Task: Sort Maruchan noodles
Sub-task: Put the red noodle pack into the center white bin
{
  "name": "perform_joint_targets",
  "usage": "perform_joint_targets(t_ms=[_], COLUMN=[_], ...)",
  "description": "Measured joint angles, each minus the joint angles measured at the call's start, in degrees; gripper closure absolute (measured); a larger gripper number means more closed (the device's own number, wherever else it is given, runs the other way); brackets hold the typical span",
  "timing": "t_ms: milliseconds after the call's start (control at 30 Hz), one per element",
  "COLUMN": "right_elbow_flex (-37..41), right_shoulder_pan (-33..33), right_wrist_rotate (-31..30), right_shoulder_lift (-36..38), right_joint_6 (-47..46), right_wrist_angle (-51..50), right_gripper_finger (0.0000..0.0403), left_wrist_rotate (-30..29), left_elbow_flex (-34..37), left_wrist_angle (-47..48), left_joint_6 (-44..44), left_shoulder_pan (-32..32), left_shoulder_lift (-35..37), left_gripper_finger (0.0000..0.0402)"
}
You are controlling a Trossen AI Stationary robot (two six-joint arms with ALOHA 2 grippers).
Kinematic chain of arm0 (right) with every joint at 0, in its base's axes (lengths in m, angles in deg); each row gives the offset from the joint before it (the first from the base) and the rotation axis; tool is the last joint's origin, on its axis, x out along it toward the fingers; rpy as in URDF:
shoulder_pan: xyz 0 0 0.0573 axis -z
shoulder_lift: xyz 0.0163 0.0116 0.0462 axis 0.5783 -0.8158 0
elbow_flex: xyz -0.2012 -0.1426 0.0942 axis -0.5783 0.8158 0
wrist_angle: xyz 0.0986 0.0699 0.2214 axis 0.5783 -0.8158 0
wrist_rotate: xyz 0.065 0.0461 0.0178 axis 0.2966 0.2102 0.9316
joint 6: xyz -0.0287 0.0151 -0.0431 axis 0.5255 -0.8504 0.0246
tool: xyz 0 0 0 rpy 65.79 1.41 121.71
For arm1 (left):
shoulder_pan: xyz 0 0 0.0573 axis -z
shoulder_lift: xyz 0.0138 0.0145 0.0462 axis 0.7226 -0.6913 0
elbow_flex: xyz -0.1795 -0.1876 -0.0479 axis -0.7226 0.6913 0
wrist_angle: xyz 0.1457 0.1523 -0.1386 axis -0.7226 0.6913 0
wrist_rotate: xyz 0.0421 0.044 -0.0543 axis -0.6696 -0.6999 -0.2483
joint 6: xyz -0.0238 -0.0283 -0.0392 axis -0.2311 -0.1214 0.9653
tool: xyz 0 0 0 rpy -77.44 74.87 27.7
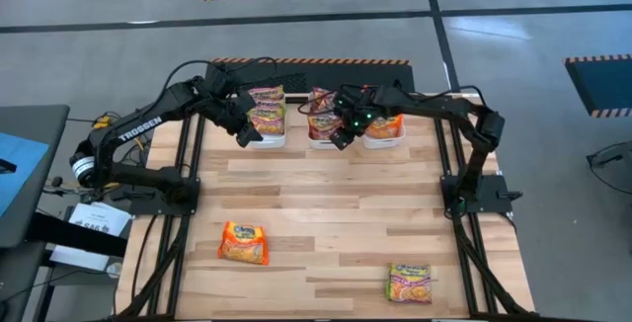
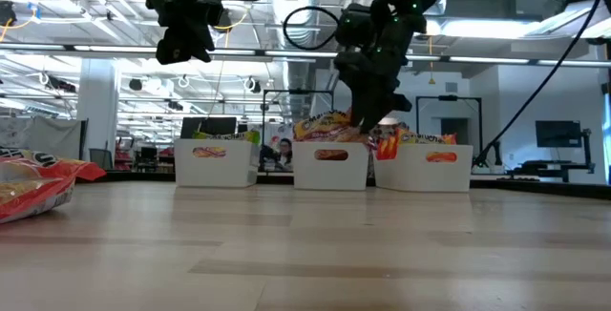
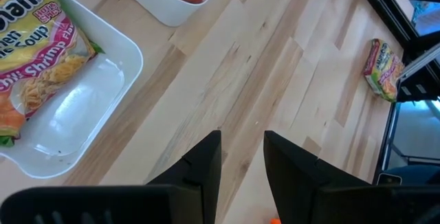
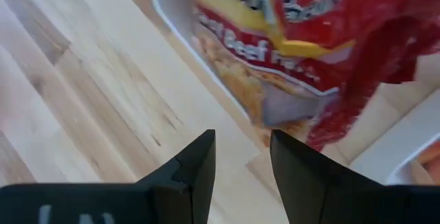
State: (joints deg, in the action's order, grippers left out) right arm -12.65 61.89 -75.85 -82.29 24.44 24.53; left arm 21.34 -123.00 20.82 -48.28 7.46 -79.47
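My right gripper [image 4: 240, 176] stood with its fingers [image 4: 196, 165] slightly parted and nothing between them, poised above the near wall of the middle bin [image 1: 324, 140], where a beef-flavoured packet [image 4: 275, 66] lay heaped on others. My left gripper [image 3: 242, 176] likewise held its fingers [image 3: 206, 162] narrowly apart and empty (bare wood showed through the gap), hovering just beside the left bin [image 1: 267, 139], which held a shrimp packet [image 3: 38, 59]. The right bin [image 1: 383, 140] carried orange-trimmed packets [image 1: 387, 124]. Two noodle packets remained loose on the table [image 1: 336, 203] near its front edge: an orange one [image 1: 243, 243] toward my left and a pink-trimmed one [image 1: 410, 283] toward my right, well apart.
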Motion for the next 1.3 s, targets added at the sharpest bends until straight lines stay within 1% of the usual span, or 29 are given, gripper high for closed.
perform_joint_targets(t_ms=[133,367,467,633,767,833,900,1000,1300], right_elbow_flex=[0.02,0.00,0.02,0.02,-0.09,-0.11,-0.26,-0.22,0.04], right_shoulder_pan=[0.66,0.96,0.96,1.68,2.45,2.75,2.78,2.48,2.34], right_wrist_rotate=[-0.01,0.24,0.27,0.25,0.65,1.56,3.78,4.42,4.99], right_shoulder_lift=[-1.66,-3.99,-4.07,-4.07,-5.46,-6.07,-6.58,-6.57,-2.97], right_joint_6=[0.02,-0.03,-0.06,-2.68,-3.87,-3.91,-3.92,-4.04,-4.02], right_wrist_angle=[0.19,5.65,6.52,8.17,7.07,5.26,4.11,4.17,2.70], right_gripper_finger=[0.0240,0.0240,0.0240,0.0240,0.0240,0.0240,0.0240,0.0240,0.0240], left_wrist_rotate=[0.00,0.00,-0.01,0.00,0.00,0.00,0.00,0.00,0.00], left_elbow_flex=[0.00,0.00,0.00,0.00,0.00,0.00,0.00,0.00,0.00], left_wrist_angle=[-0.01,-0.01,-0.01,-0.01,-0.01,-0.01,-0.01,-0.01,-0.01], left_joint_6=[-0.02,-0.98,-0.98,-1.31,-1.49,-1.49,-1.46,-1.47,-1.09], left_shoulder_pan=[0.00,0.00,0.00,0.00,0.00,0.00,0.00,0.00,0.00], left_shoulder_lift=[0.00,0.00,0.00,0.00,0.00,0.00,0.00,0.00,0.00], left_gripper_finger=[0.0306,0.0306,0.0306,0.0306,0.0306,0.0306,0.0306,0.0306,0.0306])
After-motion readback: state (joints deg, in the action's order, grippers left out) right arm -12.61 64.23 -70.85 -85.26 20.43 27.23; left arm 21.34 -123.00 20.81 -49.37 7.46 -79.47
